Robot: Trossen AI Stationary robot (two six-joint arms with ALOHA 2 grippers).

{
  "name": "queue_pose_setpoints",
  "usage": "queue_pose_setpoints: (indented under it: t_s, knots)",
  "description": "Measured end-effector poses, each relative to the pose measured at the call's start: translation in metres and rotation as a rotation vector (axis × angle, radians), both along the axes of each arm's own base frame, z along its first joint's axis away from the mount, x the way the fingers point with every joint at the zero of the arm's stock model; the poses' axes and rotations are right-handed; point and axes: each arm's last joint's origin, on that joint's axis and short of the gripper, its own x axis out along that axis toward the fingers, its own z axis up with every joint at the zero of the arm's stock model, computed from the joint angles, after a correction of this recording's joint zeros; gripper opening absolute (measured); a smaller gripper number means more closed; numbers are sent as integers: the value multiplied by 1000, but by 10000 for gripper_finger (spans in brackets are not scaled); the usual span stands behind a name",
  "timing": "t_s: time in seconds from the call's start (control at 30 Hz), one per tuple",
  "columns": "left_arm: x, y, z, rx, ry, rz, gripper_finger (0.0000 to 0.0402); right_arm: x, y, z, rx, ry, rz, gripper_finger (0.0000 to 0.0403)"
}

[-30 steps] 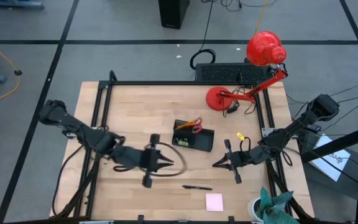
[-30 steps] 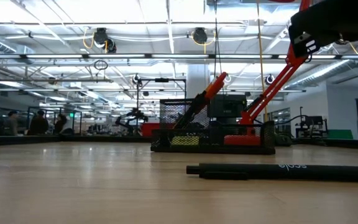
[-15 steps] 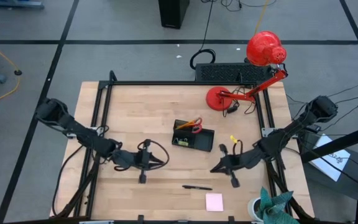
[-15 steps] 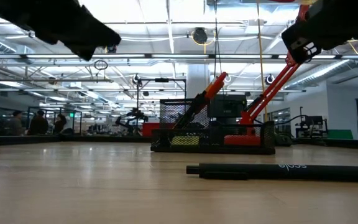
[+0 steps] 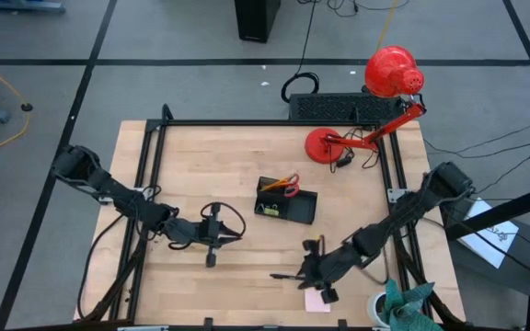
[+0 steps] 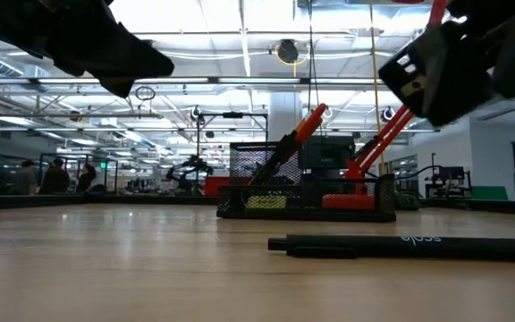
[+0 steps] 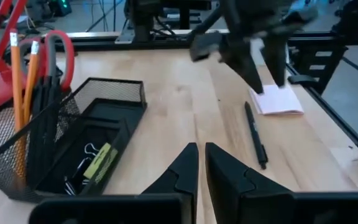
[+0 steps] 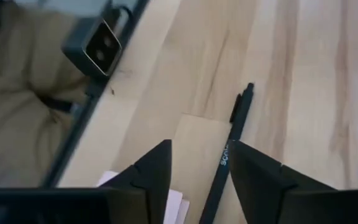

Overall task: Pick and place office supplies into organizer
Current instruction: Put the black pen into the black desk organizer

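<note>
My right claw [image 5: 309, 276] hangs low in the high view, its dark wedge fingers [image 8: 151, 171] spread over the thin black pen [image 8: 229, 158] on the pale wood-grain table [image 5: 210, 165]. The pink sticky-note pad [image 7: 277, 101] lies just beside it. My left claw [image 5: 237, 234], pressed nearly together, waits left of centre. The black wire-mesh organizer [image 5: 286, 204] sits mid-frame, holding orange pencils [image 7: 22, 74] and red-handled scissors [image 5: 290, 188].

1 pen [image 5: 292, 276], 1 sticky pad [image 5: 317, 300], 1 organizer [image 5: 286, 204], 2 pencils [image 7: 22, 74].
</note>
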Motion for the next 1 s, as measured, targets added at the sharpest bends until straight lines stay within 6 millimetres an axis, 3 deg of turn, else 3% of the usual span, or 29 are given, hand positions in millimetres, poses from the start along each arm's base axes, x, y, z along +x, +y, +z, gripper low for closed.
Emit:
queue_pose_setpoints:
  t_s: [0.3,0.83,1.0]
  knots:
    - [0,-1,0,-34,9,-17,37,27,20,-13,-137,108,-59,185]
    - [0,-1,0,1,4,-29,37,29,19,-56,-179,241,-209,184]
    - [0,-1,0,9,0,-28,37,29,19,-61,-182,250,-240,151]
